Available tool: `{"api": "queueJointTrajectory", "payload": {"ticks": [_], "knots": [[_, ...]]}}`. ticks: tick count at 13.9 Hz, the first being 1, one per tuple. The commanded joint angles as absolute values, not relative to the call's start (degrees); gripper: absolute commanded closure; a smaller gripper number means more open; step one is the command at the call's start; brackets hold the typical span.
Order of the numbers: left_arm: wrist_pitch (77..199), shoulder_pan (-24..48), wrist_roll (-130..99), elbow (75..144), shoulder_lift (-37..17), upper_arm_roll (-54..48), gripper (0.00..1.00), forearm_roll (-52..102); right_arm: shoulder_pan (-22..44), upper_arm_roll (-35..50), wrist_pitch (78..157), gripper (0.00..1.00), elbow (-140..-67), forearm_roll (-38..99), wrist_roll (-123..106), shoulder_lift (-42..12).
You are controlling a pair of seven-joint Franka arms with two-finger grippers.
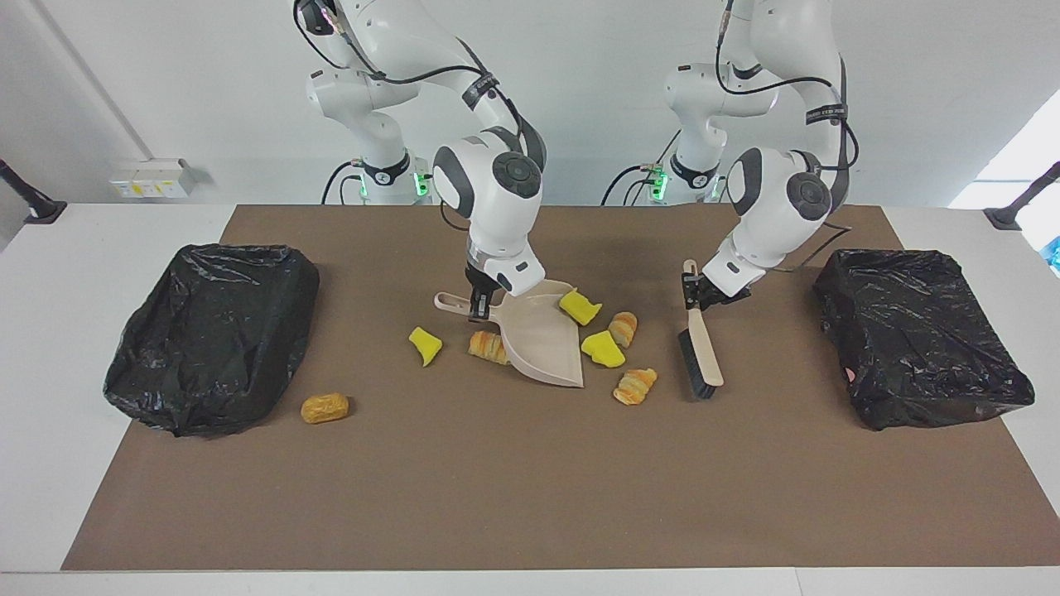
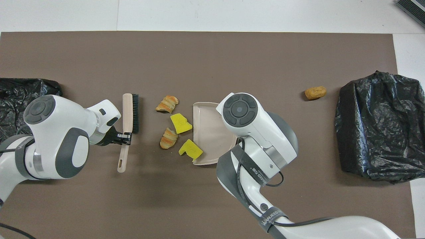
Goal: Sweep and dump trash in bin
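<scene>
My right gripper (image 1: 480,305) is shut on the handle of the beige dustpan (image 1: 542,335), which sits mid-mat with its mouth toward the left arm's end. My left gripper (image 1: 696,294) is shut on the handle of a black-bristled brush (image 1: 700,348), with its bristles facing the dustpan. Between pan and brush lie two yellow sponge wedges (image 1: 603,348) (image 1: 579,306) and two pastry pieces (image 1: 623,328) (image 1: 635,386). Another pastry (image 1: 489,347) and a sponge (image 1: 425,344) lie beside the pan, toward the right arm's end. A golden bun (image 1: 325,407) lies near that end's bin.
Two bins lined with black bags stand on the brown mat: one at the right arm's end (image 1: 215,331), one at the left arm's end (image 1: 919,335). In the overhead view my right arm (image 2: 252,132) hides the dustpan's handle and the trash beside it.
</scene>
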State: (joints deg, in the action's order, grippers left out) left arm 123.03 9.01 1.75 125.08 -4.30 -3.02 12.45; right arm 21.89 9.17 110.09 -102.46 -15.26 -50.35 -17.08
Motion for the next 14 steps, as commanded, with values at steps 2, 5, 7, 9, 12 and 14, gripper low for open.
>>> {"api": "queueJointTrajectory", "payload": {"ticks": [2,5,7,9,12,14], "knots": [[123.84,10.01,2.55,123.92,-5.27,-3.69,1.0,11.51,21.62,9.49,107.58,1.0,-102.83,-17.93,-51.5,-16.61],[123.05,15.71,2.11,124.01,-4.66,-3.69,1.0,11.34,21.62,9.49,106.61,1.0,-102.92,-18.19,-51.42,-16.44],[121.3,18.79,1.5,124.54,-4.48,-3.69,1.0,11.34,21.71,9.49,106.61,1.0,-103.01,-18.28,-51.42,-16.35],[121.38,21.87,-2.61,125.24,-4.31,-3.78,1.0,11.34,21.71,9.49,106.61,1.0,-102.92,-18.19,-51.42,-16.35],[121.38,27.93,-12.01,125.24,-3.69,-3.95,1.0,11.34,21.62,9.67,107.05,1.0,-102.92,-18.11,-50.8,-16.44],[121.03,31.8,-16.59,125.24,-3.17,-4.22,1.0,11.95,21.8,9.67,107.58,1.0,-102.92,-17.84,-48.18,-16.96]]}}
